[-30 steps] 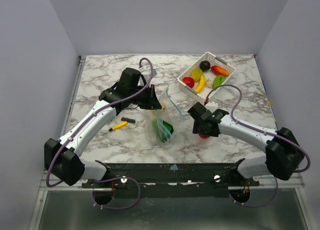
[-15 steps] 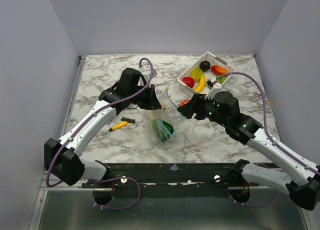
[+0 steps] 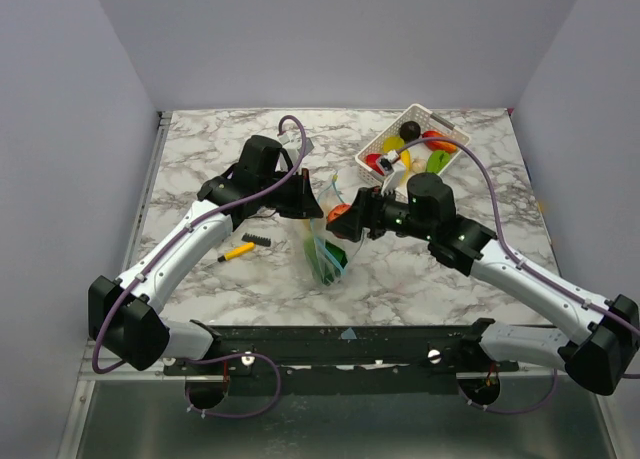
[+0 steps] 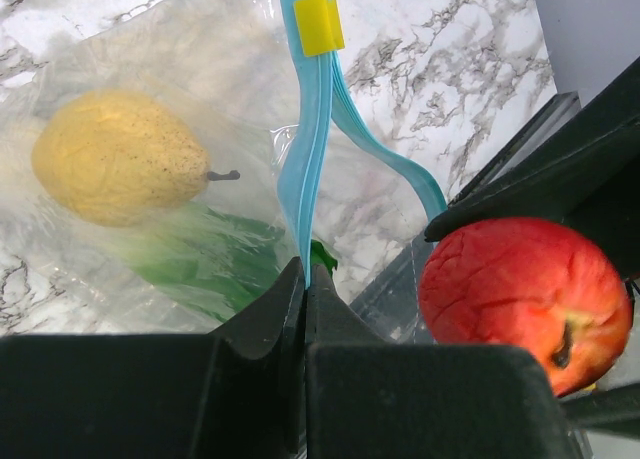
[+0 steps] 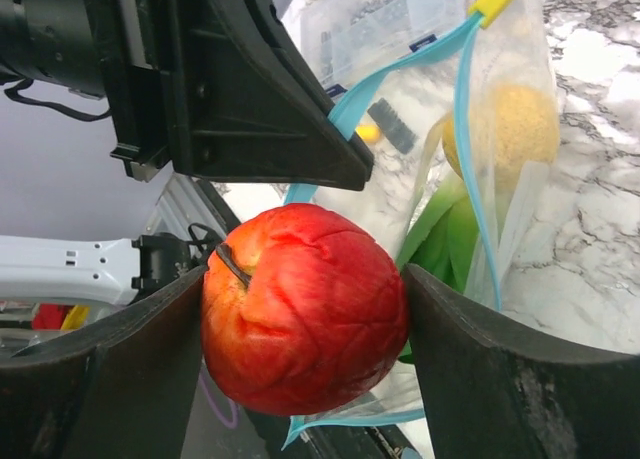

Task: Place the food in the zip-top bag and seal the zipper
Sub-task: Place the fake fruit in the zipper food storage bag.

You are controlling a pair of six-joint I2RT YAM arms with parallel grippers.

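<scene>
Holding a glossy red plastic toy apple just beside the open mouth of the crinkly transparent zip-top bag.

Clamping the apple on both sides with the right gripper, jaws spread wide around it, above the grey-veined white marble table. Pinching the thin light blue zipper strip with the left gripper, jaws pressed tight together on it, below a small yellow slider tab, the two blue strips parting to the right. Seeing through the clear plastic a dimpled yellow toy pear and a green leafy toy vegetable, touching, both inside the bag. Leaving more coloured toy food in the white slotted plastic basket at the far right corner, and a yellow-and-black pen-like tool lying on the marble beside the left arm.
</scene>
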